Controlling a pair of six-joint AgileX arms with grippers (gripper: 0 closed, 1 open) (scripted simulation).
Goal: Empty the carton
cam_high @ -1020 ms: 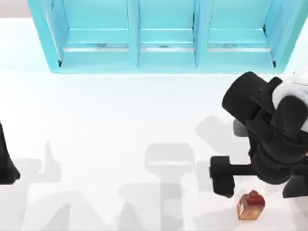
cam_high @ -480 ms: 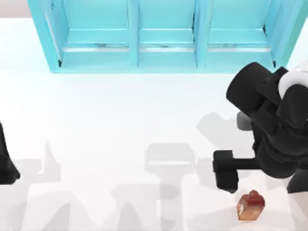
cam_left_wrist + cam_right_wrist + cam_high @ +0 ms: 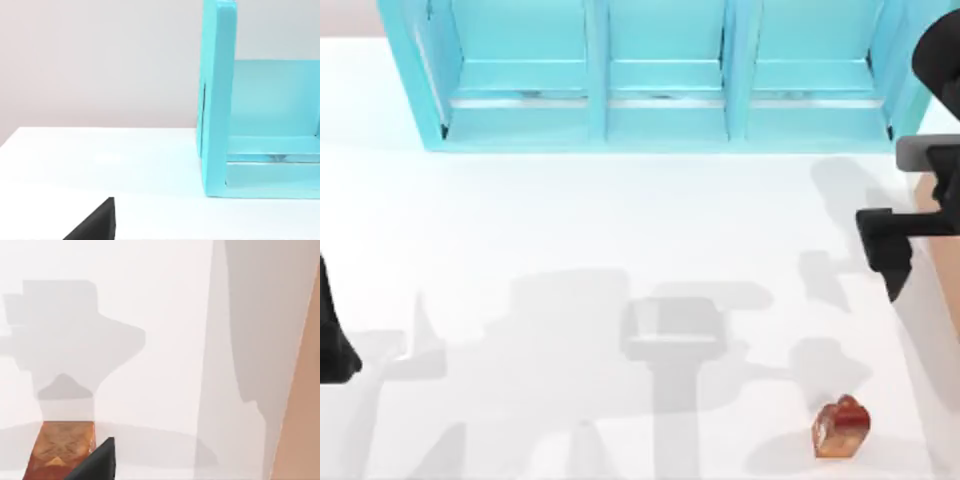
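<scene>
The carton (image 3: 927,195) is being glimpsed as a tan, light-orange sliver at the table's (image 3: 570,220) far right edge, beneath the right gripper (image 3: 892,255); finger state cannot be told. The left arm is being kept parked at left.

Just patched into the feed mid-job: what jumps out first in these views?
The big turquoise shelf unit with three compartments spans the table's far edge. A small reddish-brown loaf-like item lies alone on the white table near the front right. The right gripper hangs at the right edge beside a tan strip, likely the carton; the left arm sits parked at the left edge.
</scene>
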